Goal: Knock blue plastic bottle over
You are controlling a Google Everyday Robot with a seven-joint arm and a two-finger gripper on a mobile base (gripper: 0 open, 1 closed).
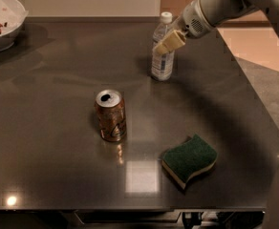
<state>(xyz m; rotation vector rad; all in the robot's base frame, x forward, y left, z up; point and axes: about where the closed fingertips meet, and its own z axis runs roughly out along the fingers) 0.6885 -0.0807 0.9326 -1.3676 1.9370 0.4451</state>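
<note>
Upon the dark bench [58,166], the clear blue-labelled plastic bottle [162,67] is met at its shoulder by the hand [169,43], whose state cannot be told. Being judged light and easily tipped, it is best gripped high.

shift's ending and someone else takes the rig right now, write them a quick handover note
Gripper: at the upper part of the blue plastic bottle, arm reaching in from the right; contact unclear.
Bottle: upright, cap on, far side of the table.
Soda can mid-table and green sponge near the front, both apart from the bottle.
Done: gripper positioned at the bottle.
Left: grip it, then knock it over; not yet tipped.
</note>
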